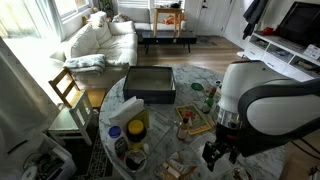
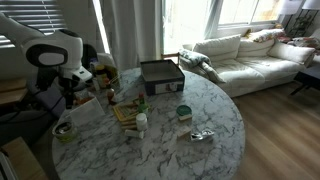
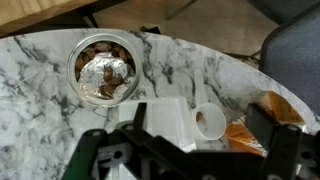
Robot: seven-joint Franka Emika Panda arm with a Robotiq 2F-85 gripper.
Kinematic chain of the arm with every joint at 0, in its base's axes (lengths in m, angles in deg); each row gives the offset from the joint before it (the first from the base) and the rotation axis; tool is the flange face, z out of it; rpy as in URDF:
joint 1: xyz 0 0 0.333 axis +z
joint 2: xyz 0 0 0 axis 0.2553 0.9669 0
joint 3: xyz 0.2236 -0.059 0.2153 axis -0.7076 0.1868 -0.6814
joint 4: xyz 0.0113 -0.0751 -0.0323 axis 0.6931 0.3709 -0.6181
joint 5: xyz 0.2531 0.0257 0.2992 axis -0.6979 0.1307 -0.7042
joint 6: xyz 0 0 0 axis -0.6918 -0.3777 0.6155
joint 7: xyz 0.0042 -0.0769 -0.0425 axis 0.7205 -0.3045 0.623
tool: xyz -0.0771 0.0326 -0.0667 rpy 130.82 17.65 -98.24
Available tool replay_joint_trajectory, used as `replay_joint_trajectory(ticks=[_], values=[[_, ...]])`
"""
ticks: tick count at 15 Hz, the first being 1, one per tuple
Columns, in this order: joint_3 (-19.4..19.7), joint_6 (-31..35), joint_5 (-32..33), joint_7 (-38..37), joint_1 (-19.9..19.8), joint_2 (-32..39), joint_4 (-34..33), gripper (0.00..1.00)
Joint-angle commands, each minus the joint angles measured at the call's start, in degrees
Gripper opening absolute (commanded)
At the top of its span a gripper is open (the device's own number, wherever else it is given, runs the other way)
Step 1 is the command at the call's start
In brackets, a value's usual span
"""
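A: Item nearest the gripper?
B: One translucent rectangular plastic container, lower centre of the wrist view, resting on the grey-veined white marble table.
A: Heading and long axis?
B: Flat face up. Near edge hidden behind the gripper body, so long axis not determinable.
A: Place against the jaws?
B: Ahead of them, inside the span of the gap, closer to the lower-left of the two dark fingers, apart from both. Jaws spread wide, holding nothing.
A: Neighbours?
B: Just right of the container, one little white cup with brown inside; further right, an orange packet; upper left, very close, a round clear glass jar of crumpled foil.
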State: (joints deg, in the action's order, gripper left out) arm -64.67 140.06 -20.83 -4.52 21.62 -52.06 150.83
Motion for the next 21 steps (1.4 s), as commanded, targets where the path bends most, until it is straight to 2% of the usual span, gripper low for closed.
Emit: replay_joint_trajectory(ticks=[1,5,10,18,21], values=[[-0.11,0.49,0.19,0.92,0.07,-0.02,0.33,1.0],[-0.21,0.65,0.59,4.21,0.21,0.05,1.39,1.0],[-0.45,2.13,4.88,4.25,0.02,0.4,3.12,1.0],[-1.38,17.99,8.3,0.59,0.49,3.55,7.57,1.0],[-1.41,21.93,10.54,-0.24,0.49,4.98,8.29,1.0]])
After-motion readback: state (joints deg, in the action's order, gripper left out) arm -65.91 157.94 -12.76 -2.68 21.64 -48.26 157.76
